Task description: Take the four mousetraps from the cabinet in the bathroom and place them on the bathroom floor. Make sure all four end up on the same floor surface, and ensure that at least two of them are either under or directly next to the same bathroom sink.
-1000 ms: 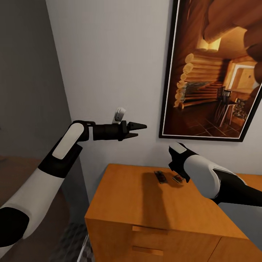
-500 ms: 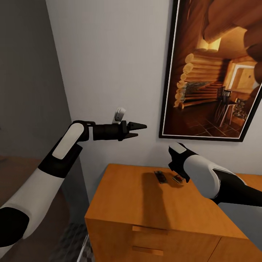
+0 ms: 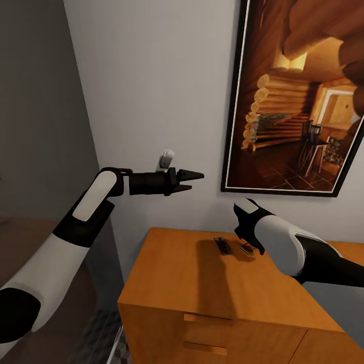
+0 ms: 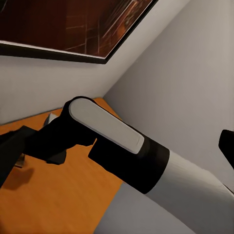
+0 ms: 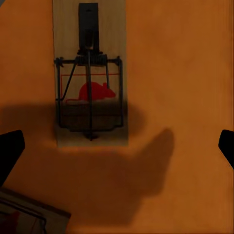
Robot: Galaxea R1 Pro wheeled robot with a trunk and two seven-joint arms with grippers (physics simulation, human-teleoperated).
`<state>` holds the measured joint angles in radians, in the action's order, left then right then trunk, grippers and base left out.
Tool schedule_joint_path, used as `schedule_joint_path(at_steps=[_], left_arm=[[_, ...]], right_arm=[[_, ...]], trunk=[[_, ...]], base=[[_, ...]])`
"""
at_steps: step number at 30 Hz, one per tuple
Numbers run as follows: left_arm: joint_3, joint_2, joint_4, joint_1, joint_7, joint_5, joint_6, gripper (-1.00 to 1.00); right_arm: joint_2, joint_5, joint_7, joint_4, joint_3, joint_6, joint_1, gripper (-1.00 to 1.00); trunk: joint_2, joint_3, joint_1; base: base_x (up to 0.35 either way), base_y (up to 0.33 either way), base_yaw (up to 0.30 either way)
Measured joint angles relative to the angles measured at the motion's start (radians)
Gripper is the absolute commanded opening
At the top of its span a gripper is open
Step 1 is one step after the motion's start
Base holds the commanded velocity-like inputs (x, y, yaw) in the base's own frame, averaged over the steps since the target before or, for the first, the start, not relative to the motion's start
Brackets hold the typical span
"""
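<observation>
Two mousetraps [image 3: 223,245] [image 3: 247,248] lie flat on the orange-brown cabinet [image 3: 192,288], near the wall. My right arm's wrist [image 3: 247,222] hangs just above them and hides its own fingers from the head camera. In the right wrist view my right gripper [image 5: 117,146] is open above the cabinet top [image 5: 185,73]. One mousetrap [image 5: 90,73] with a red mouse print lies just beyond the fingertips, and a second mousetrap's corner [image 5: 24,217] shows at the edge. My left gripper [image 3: 197,182] is held high, above the left part of the cabinet, holding nothing, its fingers at the edges of the left wrist view.
A large framed picture of a log cabin [image 3: 298,96] hangs on the white wall above the cabinet. A small white fitting [image 3: 166,159] sticks out of the wall behind my left gripper. Drawer fronts with a bar handle [image 3: 207,318] face me. Patterned floor [image 3: 101,333] shows at the lower left.
My right forearm has crept very slightly to the left above the mousetraps. Nothing else has moved.
</observation>
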<state>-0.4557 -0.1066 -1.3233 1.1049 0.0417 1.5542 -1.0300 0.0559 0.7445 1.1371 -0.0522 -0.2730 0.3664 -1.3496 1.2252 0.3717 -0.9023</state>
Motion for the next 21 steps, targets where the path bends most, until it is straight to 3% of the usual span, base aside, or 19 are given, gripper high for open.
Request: schedule_joint_path(at_steps=[21], left_arm=[[0.0,0.0,-0.014,0.0,0.0,0.0,0.0,1.0]], right_arm=[[0.0,-0.001,0.016,-0.001,0.0,0.0,0.0,1.0]], trunk=[[0.0,0.0,0.0]], base=[[0.0,0.0,0.0]])
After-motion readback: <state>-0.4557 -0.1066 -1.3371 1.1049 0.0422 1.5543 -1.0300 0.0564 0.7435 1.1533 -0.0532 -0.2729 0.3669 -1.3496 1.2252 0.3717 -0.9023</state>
